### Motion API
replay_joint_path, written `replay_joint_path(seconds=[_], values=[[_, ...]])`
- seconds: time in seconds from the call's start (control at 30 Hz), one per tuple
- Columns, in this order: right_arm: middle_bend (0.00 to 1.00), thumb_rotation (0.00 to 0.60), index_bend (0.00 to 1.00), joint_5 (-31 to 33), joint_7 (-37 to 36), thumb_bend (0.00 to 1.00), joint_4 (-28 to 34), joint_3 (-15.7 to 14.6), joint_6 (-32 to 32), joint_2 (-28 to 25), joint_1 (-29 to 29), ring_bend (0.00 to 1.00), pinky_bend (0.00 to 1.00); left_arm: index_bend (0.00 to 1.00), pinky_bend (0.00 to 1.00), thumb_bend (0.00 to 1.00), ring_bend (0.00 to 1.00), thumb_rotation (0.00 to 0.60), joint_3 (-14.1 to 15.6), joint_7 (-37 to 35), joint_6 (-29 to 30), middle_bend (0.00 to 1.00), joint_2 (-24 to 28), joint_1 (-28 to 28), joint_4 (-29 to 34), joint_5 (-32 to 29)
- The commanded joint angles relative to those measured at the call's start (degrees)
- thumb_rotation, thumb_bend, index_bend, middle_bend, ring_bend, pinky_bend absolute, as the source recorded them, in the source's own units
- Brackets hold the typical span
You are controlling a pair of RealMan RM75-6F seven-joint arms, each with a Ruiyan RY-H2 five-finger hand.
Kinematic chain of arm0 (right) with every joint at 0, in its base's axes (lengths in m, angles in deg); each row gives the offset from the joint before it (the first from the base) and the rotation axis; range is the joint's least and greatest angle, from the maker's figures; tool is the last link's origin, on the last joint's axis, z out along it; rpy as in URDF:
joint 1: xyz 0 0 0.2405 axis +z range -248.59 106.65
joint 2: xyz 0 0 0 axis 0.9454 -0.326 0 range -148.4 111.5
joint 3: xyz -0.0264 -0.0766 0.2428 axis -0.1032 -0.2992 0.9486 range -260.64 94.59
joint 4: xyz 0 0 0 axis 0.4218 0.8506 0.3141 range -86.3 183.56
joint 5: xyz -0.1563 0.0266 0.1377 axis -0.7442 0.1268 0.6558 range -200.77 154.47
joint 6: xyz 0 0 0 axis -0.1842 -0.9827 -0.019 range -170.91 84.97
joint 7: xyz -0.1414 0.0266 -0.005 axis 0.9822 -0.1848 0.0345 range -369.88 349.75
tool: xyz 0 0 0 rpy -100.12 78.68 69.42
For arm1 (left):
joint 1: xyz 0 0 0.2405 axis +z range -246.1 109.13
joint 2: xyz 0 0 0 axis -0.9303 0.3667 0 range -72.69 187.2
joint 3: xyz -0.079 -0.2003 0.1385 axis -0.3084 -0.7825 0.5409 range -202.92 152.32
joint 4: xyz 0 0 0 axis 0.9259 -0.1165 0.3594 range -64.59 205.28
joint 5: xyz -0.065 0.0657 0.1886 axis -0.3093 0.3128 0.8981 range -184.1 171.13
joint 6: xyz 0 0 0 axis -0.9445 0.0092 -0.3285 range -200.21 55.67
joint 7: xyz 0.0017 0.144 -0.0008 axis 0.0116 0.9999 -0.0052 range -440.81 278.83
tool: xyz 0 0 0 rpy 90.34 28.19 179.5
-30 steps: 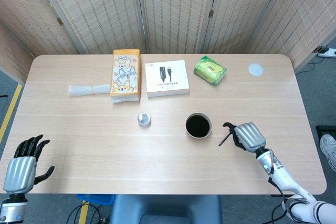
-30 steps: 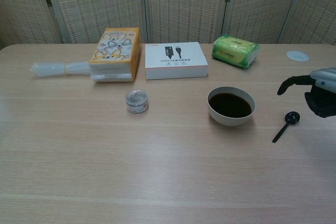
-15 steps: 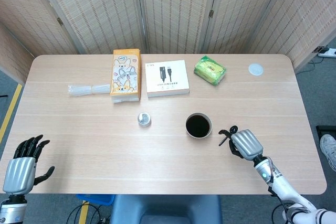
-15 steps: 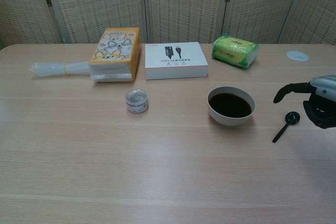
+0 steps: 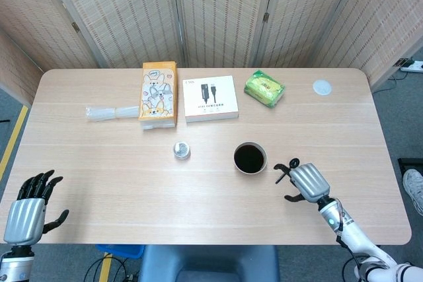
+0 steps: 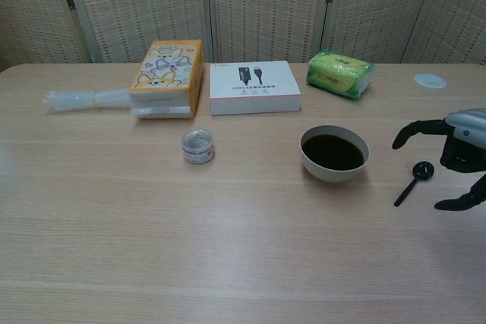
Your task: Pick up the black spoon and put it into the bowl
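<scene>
While spoon (image 6: pixel 414 180) lies untouched, right hand (image 6: pixel 456 158) spread thumb wider, holding nothing.

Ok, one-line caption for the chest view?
Right hand open over the black spoon lying on the table beside the bowl.

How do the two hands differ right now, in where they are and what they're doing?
The right hand hovers over the table by the black spoon, just right of the bowl; the left hand hangs at the table's near left corner, far from both. The right hand's fingers straddle the spoon without gripping it; the left hand's fingers point forward, near nothing. Both are open and hold nothing.
</scene>
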Motion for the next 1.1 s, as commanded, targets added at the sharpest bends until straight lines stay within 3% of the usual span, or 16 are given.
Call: replay_joint_path(seconds=[0.03,0.1,0.23,0.4,0.6,0.77,1.1], values=[[1.0,0.591,0.28,0.36,4.2,0.0,-1.01,0.33,0.12,0.09,-0.04,1.0,1.0,0.22,0.15,0.27,0.13,0.6,0.0,0.01,0.02,0.13,0.06,0.0,0.04,0.05],[1.0,0.599,0.29,0.26,6.79,0.01,-1.95,0.41,0.01,0.31,0.15,1.0,1.0,0.22,0.15,0.27,0.13,0.6,-0.03,-0.03,0.06,0.13,0.06,0.05,0.0,-0.02],[1.0,0.6,0.35,-0.1,8.21,0.18,-3.06,0.36,-2.01,0.12,1.47,1.0,1.0,0.22,0.15,0.27,0.13,0.6,0.0,-0.11,-0.02,0.13,0.04,0.03,-0.05,0.03],[1.0,0.6,0.42,-0.63,13.82,0.27,-5.78,0.06,-4.69,1.04,3.2,1.0,1.0,0.22,0.15,0.27,0.13,0.6,0.02,-0.28,0.23,0.13,-0.04,0.22,-0.15,0.04],[1.0,0.6,0.43,0.11,16.77,0.28,-7.63,0.0,-7.49,2.66,4.4,1.0,1.0,0.22,0.15,0.27,0.13,0.6,0.14,-0.51,0.16,0.13,-0.05,0.45,-0.41,-0.25],[1.0,0.6,0.43,0.63,19.4,0.2,-11.4,0.29,-9.16,5.47,5.47,1.0,1.0,0.22,0.15,0.27,0.13,0.6,0.08,-0.91,0.16,0.13,-0.13,0.52,-0.8,-0.36],[1.0,0.6,0.45,0.74,20.81,0.2,-15.72,0.16,-9.65,8.61,6.12,1.0,1.0,0.22,0.15,0.27,0.13,0.6,0.11,-1.78,0.0,0.13,-0.49,0.68,-1.7,-0.64]])
